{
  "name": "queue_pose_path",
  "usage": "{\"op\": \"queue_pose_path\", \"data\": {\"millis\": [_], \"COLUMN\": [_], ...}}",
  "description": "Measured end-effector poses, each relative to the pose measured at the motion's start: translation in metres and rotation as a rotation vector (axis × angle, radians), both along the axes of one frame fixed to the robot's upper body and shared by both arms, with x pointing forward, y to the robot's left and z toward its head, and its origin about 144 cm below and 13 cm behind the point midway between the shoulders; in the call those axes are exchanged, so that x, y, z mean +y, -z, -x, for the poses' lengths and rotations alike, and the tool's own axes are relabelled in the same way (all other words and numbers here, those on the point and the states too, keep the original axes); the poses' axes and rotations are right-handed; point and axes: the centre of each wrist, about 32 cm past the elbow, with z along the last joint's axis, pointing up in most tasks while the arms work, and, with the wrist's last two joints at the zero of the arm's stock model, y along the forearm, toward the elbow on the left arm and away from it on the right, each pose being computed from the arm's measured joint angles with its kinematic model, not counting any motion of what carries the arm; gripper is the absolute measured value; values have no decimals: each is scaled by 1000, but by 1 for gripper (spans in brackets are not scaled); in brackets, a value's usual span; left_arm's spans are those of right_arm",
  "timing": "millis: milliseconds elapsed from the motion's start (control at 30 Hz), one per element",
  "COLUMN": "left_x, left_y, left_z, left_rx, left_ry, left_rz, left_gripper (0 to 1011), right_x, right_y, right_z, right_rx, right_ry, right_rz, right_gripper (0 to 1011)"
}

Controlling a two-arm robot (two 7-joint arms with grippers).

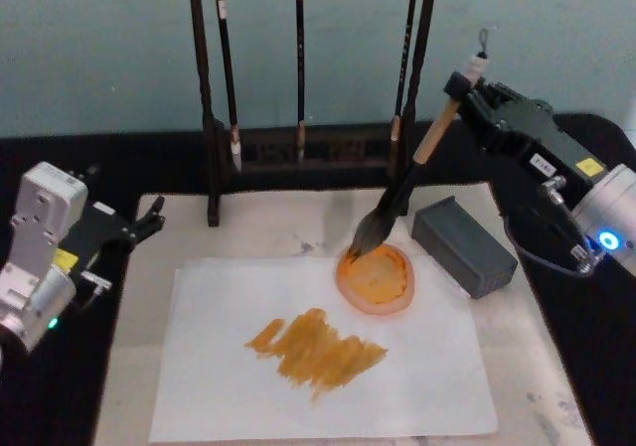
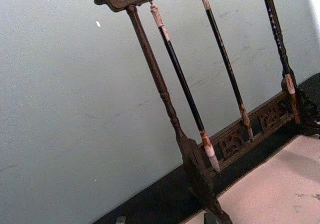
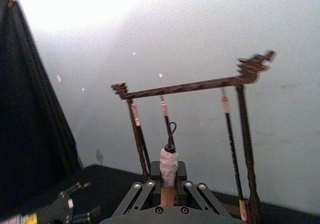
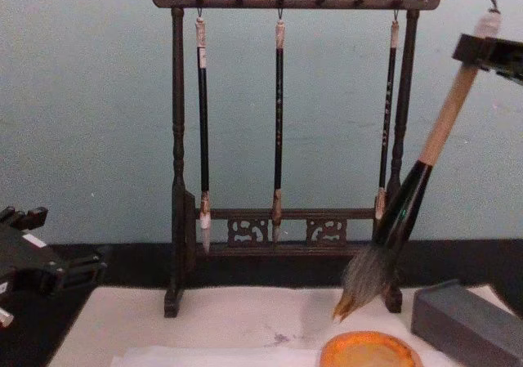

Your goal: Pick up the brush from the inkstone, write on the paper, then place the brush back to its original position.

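My right gripper (image 1: 459,88) is shut on the upper end of the brush (image 1: 434,138), just below its white cap. The brush slants down to the left, and its bushy bristles (image 4: 364,281), stained orange at the tip, hang just above the back rim of the round orange inkstone (image 1: 376,279). From the chest, the gripper (image 4: 478,52) is high on the right and the inkstone (image 4: 369,351) sits low. The white cap with its cord loop (image 3: 168,161) sticks up between the fingers. The paper (image 1: 417,386) lies flat and bears orange strokes (image 1: 316,347). My left gripper (image 1: 144,223) rests open at the table's left side.
A dark wooden brush rack (image 1: 298,148) with three slim hanging brushes stands at the back, close behind the held brush. A grey block (image 1: 464,244) lies right of the inkstone. The cream mat (image 1: 258,227) lies under the paper on a black table.
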Motion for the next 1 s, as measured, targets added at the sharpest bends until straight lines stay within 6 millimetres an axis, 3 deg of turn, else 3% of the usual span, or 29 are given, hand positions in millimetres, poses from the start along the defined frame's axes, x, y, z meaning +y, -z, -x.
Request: {"op": "queue_pose_path", "data": {"millis": [333,1000], "left_x": [0,0], "left_y": [0,0], "left_z": [0,0], "left_rx": [0,0], "left_ry": [0,0], "left_rz": [0,0], "left_gripper": [1010,1009], "right_x": [-15,-12], "right_y": [24,21], "right_z": [-2,-2], "right_rx": [118,105], "right_ry": [73,59], "right_rz": [-160,-145], "right_gripper": [173,173]}}
